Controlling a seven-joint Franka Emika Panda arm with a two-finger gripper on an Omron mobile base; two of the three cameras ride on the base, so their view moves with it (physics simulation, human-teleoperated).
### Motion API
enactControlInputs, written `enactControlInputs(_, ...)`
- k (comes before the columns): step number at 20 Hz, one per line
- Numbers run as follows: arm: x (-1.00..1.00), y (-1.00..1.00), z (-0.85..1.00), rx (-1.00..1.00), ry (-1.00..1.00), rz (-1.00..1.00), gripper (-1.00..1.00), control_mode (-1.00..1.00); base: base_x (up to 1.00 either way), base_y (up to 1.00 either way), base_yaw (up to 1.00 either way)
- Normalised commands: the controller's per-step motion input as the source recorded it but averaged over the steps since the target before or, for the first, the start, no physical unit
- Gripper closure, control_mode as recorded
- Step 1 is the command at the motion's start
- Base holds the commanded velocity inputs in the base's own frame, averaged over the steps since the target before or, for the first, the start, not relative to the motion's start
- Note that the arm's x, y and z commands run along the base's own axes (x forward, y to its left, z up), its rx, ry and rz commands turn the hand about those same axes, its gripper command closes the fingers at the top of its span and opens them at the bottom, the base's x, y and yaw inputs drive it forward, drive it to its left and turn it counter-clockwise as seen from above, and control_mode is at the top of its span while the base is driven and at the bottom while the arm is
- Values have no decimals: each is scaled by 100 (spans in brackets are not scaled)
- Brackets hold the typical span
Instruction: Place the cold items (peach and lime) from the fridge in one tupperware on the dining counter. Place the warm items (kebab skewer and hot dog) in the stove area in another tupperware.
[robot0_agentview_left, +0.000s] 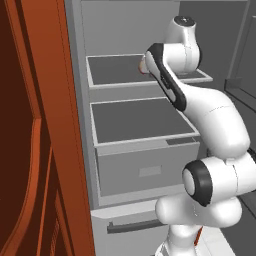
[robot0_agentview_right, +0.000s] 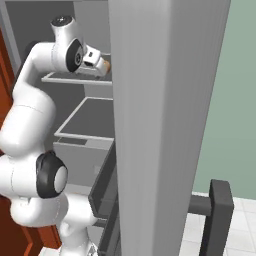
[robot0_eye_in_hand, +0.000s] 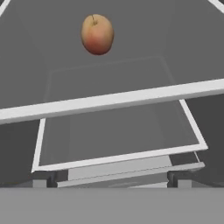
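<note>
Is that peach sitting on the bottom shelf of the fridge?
No, the peach lies on the upper shelf of the fridge, with another bare shelf below it in the hand view.

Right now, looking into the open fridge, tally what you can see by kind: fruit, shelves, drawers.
Fruit: 1, the peach on the upper shelf
Shelves: 2, the upper shelf and the lower shelf
Drawers: 1, the drawer
Total: 4

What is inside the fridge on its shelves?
In the fridge, the peach lies on the upper shelf. The shelf below looks bare. The arm covers part of both shelves.
</note>
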Motion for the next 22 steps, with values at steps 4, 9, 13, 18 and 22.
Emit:
enactControlInputs(4,48,0,0,-8,2,1,-100,-100,0,0,0)
enactControlInputs(9,47,0,0,-4,0,2,-100,-100,0,0,0)
enactControlInputs(13,39,0,0,-3,0,2,-100,-100,0,0,0)
enactControlInputs(18,35,0,-4,-4,1,0,-100,-100,0,0,0)
enactControlInputs(22,28,0,-7,-3,4,1,-100,-100,0,0,0)
